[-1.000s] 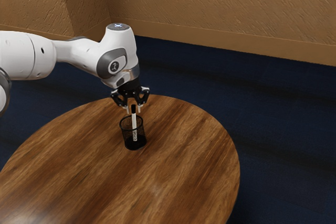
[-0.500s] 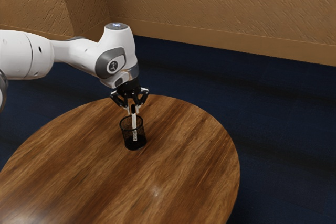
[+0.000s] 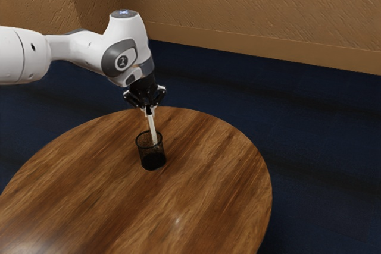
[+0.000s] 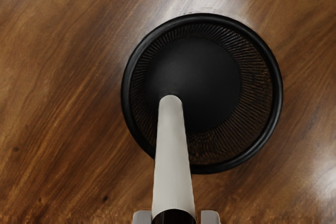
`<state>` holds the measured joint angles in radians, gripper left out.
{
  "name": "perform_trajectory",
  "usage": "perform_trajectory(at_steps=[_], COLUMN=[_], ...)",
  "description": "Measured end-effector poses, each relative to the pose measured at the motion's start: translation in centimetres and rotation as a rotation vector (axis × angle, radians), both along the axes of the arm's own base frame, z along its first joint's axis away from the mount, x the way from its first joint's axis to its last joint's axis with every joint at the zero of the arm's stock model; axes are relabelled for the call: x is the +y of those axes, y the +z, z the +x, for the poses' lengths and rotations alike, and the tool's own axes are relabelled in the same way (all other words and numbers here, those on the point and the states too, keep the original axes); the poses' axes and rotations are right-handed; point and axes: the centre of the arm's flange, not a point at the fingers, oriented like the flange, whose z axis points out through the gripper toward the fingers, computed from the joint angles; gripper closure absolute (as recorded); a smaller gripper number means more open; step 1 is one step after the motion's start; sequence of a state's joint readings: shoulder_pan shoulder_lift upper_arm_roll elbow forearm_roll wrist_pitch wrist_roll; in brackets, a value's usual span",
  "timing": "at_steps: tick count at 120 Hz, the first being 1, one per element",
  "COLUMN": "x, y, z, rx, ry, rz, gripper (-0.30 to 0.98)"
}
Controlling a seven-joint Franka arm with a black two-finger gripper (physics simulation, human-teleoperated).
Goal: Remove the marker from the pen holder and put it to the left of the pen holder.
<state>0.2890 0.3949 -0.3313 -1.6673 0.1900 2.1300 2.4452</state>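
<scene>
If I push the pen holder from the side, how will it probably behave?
The pen holder looks light for its size, being open mesh, so it may slide easily. Being round, it could roll if tipped over.

no readable text or numbers, dark round emblem (image 3: 122, 62) on the white arm (image 3: 126, 31), too small to decipher

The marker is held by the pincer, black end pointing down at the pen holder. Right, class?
No: the exterior view shows the pincer holding the marker with its black end up; the white end points down at the pen holder.
</scene>
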Motion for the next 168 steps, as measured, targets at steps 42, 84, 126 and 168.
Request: perform_trajectory(at_steps=[42,84,126,168], x=[16.4,28.6,29.3,9.3], y=[6.3,-7.2,-11.6,20.1], z=[-3.8,-6.8,-7.4,-9.7], rx=[-0.046,0.039,0.067,0.009], ry=[0.268,0.590,0.553,0.452], rz=[-0.022,-0.615,-0.687,-0.094], gripper=[0.77,0.78,0.41,0.08])
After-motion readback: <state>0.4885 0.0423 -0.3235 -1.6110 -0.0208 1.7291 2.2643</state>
